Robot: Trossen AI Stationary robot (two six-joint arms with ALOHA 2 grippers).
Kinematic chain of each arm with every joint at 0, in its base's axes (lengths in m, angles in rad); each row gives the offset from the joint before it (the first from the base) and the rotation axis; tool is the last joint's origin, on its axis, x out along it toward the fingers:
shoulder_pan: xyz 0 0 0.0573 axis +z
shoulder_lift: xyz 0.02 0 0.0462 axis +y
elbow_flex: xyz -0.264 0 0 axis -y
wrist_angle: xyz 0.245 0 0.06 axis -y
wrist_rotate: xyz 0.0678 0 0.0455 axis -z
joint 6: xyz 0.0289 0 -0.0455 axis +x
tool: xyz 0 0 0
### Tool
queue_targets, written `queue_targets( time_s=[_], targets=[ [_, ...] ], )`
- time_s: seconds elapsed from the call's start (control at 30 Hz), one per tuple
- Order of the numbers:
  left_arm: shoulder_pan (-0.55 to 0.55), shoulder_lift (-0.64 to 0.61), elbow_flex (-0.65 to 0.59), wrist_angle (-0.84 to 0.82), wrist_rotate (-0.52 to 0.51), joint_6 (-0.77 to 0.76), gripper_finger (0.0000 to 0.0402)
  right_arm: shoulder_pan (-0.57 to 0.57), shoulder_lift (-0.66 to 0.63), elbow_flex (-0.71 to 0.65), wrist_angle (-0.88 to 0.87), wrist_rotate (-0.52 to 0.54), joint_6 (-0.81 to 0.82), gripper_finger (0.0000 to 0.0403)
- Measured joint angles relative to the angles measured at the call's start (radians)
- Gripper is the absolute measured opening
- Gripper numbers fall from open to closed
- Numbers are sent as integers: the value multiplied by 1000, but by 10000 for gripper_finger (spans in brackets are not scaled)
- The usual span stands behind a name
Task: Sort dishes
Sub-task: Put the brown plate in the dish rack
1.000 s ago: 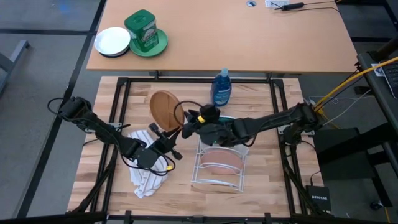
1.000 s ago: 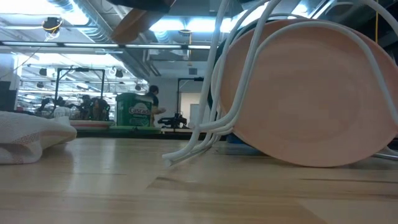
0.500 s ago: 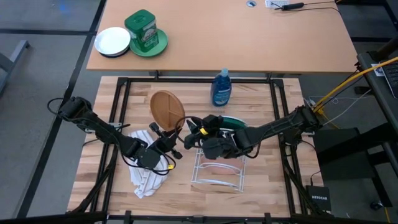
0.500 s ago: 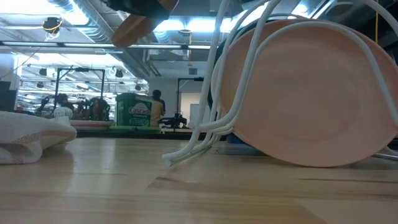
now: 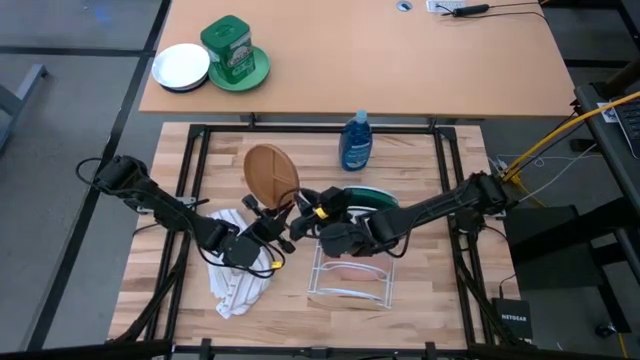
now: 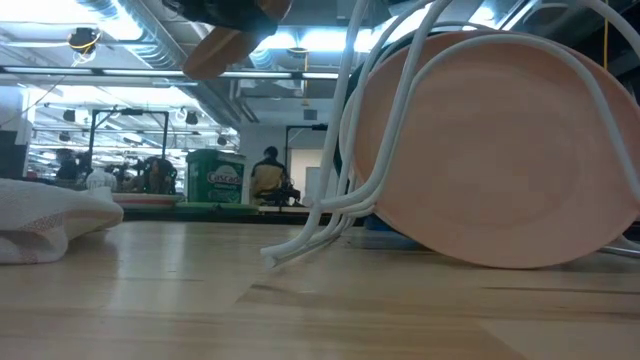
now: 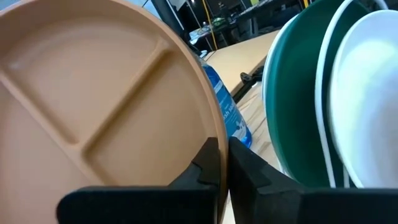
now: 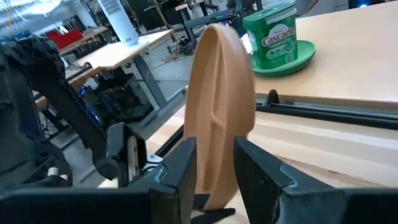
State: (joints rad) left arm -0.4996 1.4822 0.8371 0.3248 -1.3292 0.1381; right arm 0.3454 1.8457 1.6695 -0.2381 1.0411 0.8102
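On the wooden tabletop (image 5: 420, 290), nearest the front edge, a white cloth (image 5: 238, 285) lies crumpled left of a white wire rack (image 5: 350, 275). In the low view the pink plate (image 6: 500, 150) stands on edge in the rack, leaning against its wires.

Just beyond the cloth the left pincer (image 5: 278, 238) is fully closed on the rim of the brown plate (image 5: 270, 175), holding it upright on edge above the tabletop; the left wrist view shows its two dark fingers (image 7: 208, 171) pinching the divided plate's edge. The right pincer (image 5: 305, 208) faces the same plate from the other side. Its jaws stand part open and point toward the plate, which is still beyond the fingertips.

Over the rack, behind the right arm, the green plate (image 5: 372, 195) stands on edge. In the left wrist view the white plate (image 7: 367, 93) stands just beside the green one, both upright and close together.

Farther back, near the tabletop's rear edge, stands a blue bottle (image 5: 356, 142).

On the second tabletop (image 5: 400, 60) beyond sit a small white dish (image 5: 181, 67) and, touching it, a green tin (image 5: 228, 47) on a green saucer (image 5: 255, 72).
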Motion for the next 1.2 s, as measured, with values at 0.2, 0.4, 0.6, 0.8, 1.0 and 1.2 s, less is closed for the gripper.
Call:
queue_targets(
  time_s=[0.2,0.4,0.6,0.8,1.0,1.2],
  targets=[
    [4,0,0,-1,3,-1,1,-5,40,0,27,68,-8,111],
    [4,0,0,0,10,-1,1,-27,52,0,26,109,-8,111],
    [4,0,0,-1,11,5,1,-59,52,0,32,61,-5,111],
    [4,-1,0,-1,7,9,1,-117,50,0,37,-62,45,111],
    [4,-1,0,0,23,30,1,-138,50,0,35,-87,47,110],
    [2,-1,0,-2,35,34,1,-137,50,0,37,-93,15,85]
  ],
)
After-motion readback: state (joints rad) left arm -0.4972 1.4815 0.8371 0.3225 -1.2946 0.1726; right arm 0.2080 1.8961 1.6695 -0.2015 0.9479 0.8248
